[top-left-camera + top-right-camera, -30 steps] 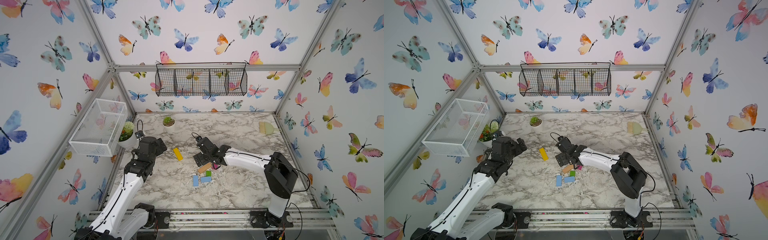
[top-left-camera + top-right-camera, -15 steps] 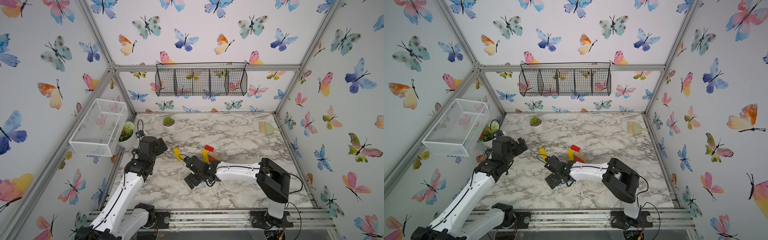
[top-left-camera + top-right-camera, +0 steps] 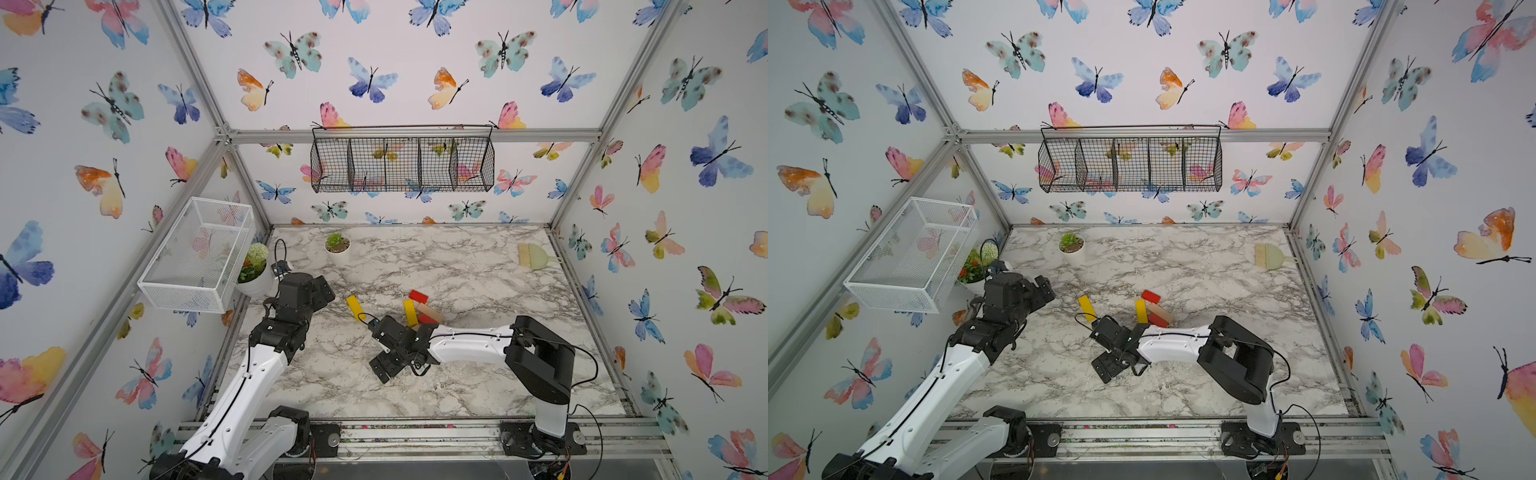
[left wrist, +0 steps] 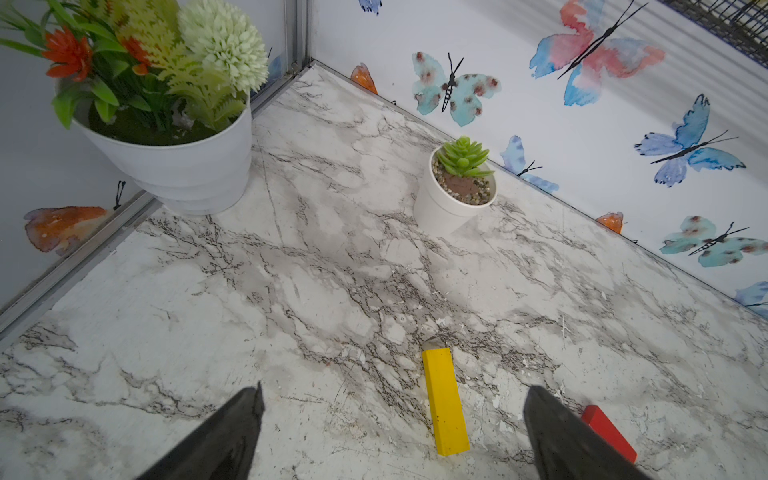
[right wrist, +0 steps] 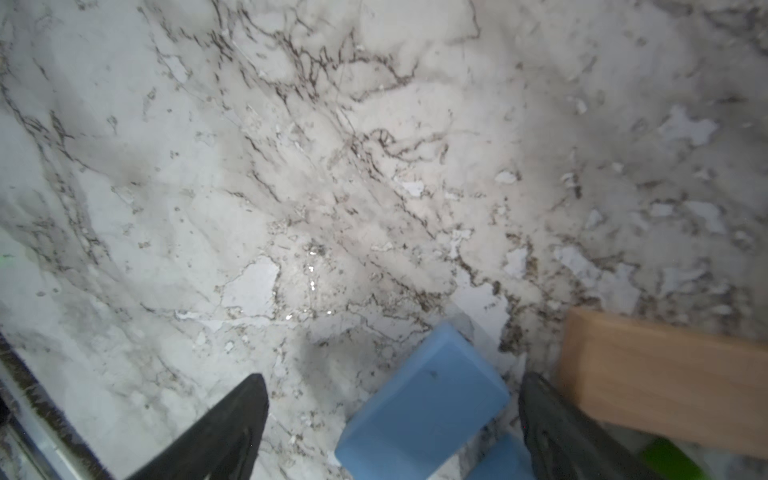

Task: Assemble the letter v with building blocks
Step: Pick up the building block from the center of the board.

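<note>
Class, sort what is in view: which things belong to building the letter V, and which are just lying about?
For the job: yellow bars, red blocks, tan bars, light-blue blocks, green block.
Lying about: flower pot, succulent pot, brush, black basket, white basket.

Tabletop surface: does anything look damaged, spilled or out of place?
Yes. The marble tabletop is worn: pale chipped patches and small flakes show in the right wrist view, beside the light-blue block. Nothing looks spilled or broken.

Marble tabletop [image 3: 457, 266] — yellow bar [image 3: 355, 307], red bar [image 3: 418, 296], succulent pot [image 3: 337, 248], flower pot [image 3: 254, 272], brush [image 3: 535, 256]
</note>
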Robot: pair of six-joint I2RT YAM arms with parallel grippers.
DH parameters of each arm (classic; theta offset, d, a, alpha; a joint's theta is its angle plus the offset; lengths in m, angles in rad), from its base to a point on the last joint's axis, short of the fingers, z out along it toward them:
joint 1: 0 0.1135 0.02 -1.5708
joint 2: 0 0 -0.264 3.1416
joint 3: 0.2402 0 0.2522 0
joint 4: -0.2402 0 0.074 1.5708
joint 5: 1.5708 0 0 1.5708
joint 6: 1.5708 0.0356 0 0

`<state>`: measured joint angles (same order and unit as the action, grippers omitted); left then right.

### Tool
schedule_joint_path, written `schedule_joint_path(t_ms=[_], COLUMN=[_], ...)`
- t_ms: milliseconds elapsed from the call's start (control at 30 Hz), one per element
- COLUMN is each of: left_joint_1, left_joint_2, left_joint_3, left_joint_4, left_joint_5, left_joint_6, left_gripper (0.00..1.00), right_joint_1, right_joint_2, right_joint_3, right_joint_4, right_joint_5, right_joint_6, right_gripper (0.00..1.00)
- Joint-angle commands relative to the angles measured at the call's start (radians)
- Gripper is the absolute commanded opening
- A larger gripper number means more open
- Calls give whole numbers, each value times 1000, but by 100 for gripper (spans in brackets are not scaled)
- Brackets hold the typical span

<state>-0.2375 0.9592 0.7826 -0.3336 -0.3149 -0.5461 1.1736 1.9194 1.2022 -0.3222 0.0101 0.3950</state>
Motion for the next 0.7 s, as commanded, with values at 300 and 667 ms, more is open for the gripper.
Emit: schedule_joint_path(t_ms=[300, 667], left_joint_1=[4, 6], left_joint_2=[-11, -11], left_joint_3=[-10, -16], left_joint_4=[7, 10], left_joint_5=[4, 2], left_joint_6=[6, 3], left_gripper=[98, 98], right_joint_1=[9, 19], right_joint_2=[48, 95], right_joint_3=[12, 69], right_joint_4=[-12, -51], right_joint_5=[-76, -53], right_joint_6=[-5, -15], right_gripper=[92, 85])
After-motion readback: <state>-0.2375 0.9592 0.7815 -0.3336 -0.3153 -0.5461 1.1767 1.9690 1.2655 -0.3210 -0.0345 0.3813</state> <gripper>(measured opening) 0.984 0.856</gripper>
